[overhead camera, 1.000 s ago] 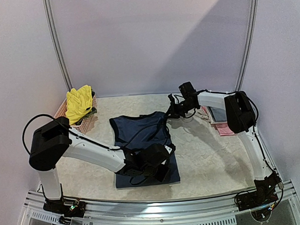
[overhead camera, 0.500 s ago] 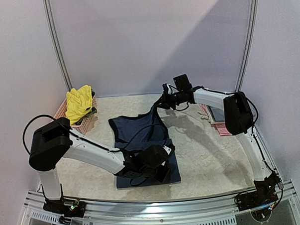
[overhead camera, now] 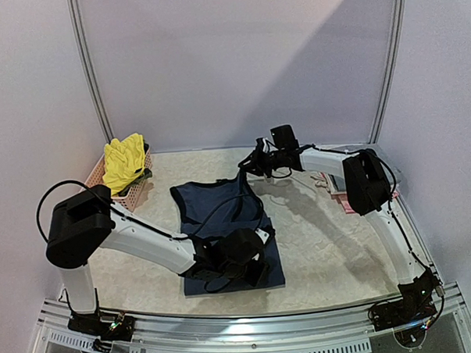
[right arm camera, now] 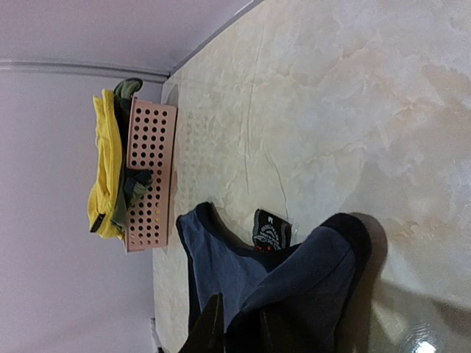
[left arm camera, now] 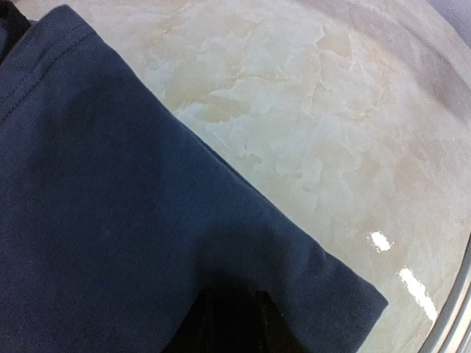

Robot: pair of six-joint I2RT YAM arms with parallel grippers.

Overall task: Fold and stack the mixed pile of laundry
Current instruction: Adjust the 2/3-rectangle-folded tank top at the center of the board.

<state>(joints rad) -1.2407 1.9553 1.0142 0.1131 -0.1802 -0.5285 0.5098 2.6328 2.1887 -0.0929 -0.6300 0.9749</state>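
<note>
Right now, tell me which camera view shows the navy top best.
Top external: nearly all of the navy top shows, spread on the table, one shoulder lifted. Left wrist shows only one corner close up. Right wrist shows the neckline, its label and the raised shoulder, not the lower half.

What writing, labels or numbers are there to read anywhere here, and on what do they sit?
Neck tag of the navy top: white print and a red mark, too small and blurred to read.
No other writing shows in any view.
</note>
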